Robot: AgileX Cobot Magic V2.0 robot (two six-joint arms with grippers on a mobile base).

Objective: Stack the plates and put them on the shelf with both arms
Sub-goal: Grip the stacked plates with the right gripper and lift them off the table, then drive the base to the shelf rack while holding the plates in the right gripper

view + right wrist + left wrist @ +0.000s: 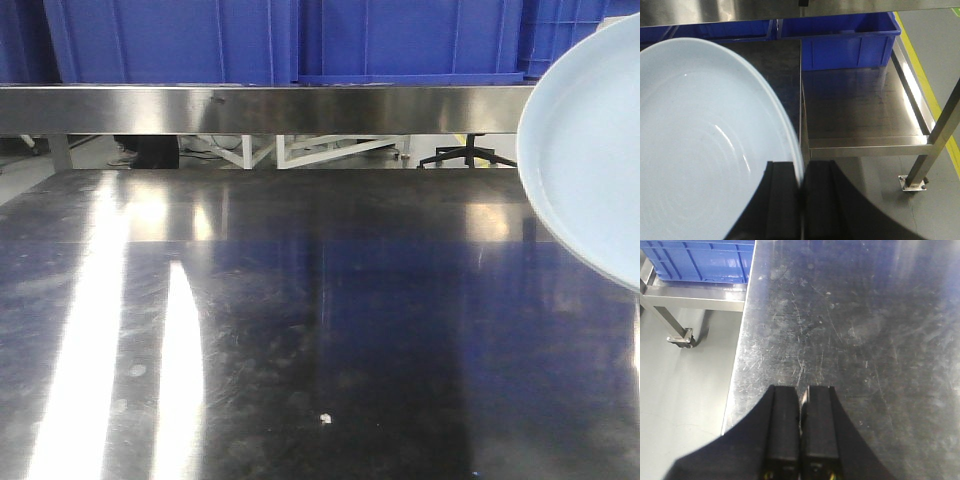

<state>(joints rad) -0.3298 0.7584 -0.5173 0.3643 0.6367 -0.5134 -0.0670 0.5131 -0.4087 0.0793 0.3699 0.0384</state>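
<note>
We see one plate (pixel 590 150) at the right edge of the front view, cut off by the frame. It is tilted up, its hollow face turned toward the middle of the scene, and it is raised above the dark, reflective table (pixel 300 330). It is a large, round, shallow dish, very pale bluish-white and glossy, with a low raised rim.

In the right wrist view the same plate (pixel 700 150) fills the left half. We can make out faint concentric rings on its flat bottom and soft highlights on the glaze. The right tool (pixel 801 172) is clenched on the plate's rim, one dark finger on the hollow side and one on the back.

The left tool (pixel 801 405) is clenched with nothing in it, its two dark fingers pressed together. It hangs over the scratched table (pixel 865 330) near that table's left edge.

The shelf (pixel 270 108) shows as a brushed steel rail across the top of the front view, beyond the table. Blue crates (pixel 250 40) stand on it. We see no plate on the shelf in these views.
</note>
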